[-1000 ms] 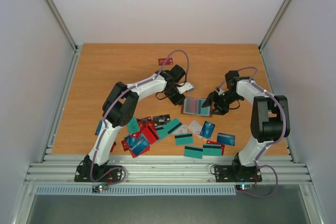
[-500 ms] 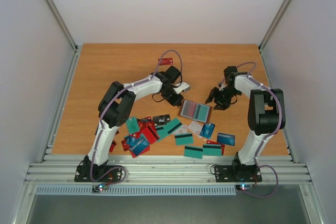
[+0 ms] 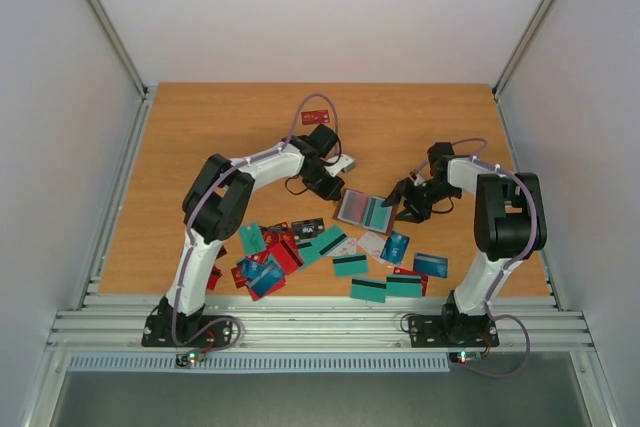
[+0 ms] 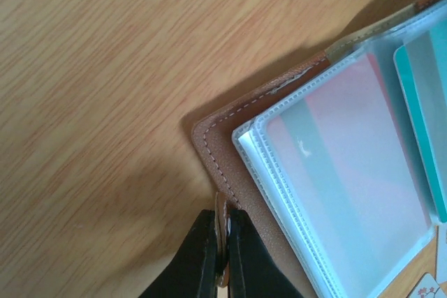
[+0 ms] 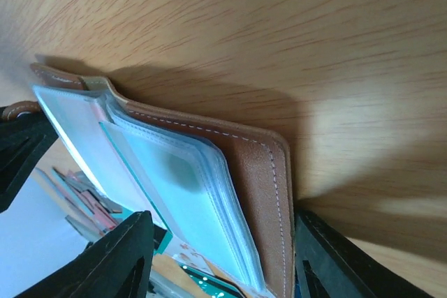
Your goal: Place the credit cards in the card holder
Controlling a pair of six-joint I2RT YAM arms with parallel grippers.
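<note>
**Inspector:** Where is the card holder (image 3: pixel 364 210), and how is it held?

**Assessor:** It lies spread open on the table (image 3: pixel 200 147), just beyond the loose credit cards (image 3: pixel 330 252). The left gripper (image 4: pixel 222 256) is pinched tight on its brown rim beside a corner. The right gripper (image 5: pixel 222 221) has its jaws apart, bracketing the opposite cover; contact not confirmed.

**Inspector:** Recommendation?

**Assessor:** In my judgement, use the left pinch as the anchor and let the right side press its cover flat, so the clear sleeves (image 4: pixel 349 193) fan open. Risk: tugging the rim could drag the holder.
</note>
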